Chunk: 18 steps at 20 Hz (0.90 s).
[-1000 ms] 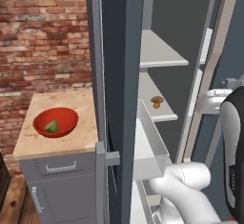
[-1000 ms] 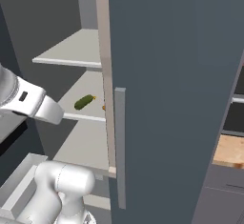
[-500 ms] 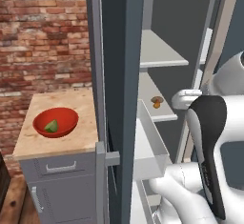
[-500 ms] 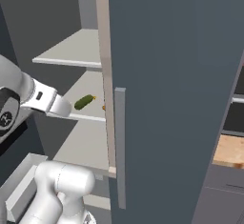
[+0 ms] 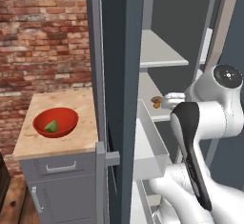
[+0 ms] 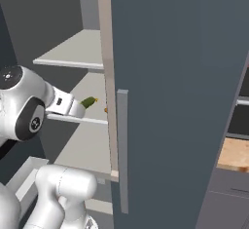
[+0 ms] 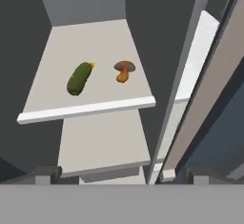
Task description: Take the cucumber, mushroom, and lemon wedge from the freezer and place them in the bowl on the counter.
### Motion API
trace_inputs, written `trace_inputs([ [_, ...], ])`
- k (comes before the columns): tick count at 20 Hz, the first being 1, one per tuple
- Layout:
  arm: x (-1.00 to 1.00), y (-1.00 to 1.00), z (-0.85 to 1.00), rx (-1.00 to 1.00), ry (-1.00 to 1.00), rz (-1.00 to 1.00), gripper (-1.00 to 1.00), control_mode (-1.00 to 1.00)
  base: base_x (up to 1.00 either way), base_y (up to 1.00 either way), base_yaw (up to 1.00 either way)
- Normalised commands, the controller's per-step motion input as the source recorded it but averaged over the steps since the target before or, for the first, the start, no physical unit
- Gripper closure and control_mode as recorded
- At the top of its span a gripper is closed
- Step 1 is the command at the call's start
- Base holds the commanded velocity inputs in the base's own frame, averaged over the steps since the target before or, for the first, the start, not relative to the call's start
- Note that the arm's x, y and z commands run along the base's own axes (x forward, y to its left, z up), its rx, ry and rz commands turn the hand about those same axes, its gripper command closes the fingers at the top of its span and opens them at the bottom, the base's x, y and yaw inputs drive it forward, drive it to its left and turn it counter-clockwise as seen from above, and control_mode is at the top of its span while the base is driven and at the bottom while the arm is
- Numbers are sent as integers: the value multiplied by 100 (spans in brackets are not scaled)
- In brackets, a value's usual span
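We count one cucumber (image 7: 79, 78) and one mushroom (image 7: 124, 70) in the freezer (image 5: 125, 51), plus one lemon wedge (image 5: 52, 126) in one bowl (image 5: 64, 115) on one counter (image 5: 57, 144).

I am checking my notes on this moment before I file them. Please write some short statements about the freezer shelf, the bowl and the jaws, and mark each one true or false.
1. The cucumber and the mushroom lie on the same freezer shelf. True.
2. The lemon wedge is on that shelf too. False: it lies in the red bowl on the counter.
3. The jaws grip the cucumber. False: they are open and hold nothing; the cucumber lies free on the shelf.
4. The mushroom touches the cucumber. False: a gap of bare shelf separates them.
5. The freezer door is open. True.
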Motion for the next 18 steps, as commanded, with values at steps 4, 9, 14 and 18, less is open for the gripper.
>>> trace_inputs([
  [4,67,0,-25,0,0,0,-100,-100,0,0,0],
  [9,62,0,-37,0,0,0,-100,-100,0,0,0],
  [14,56,0,-37,0,1,0,-100,-100,0,0,0],
  [18,56,-4,-38,0,0,0,-100,-100,0,0,0],
])
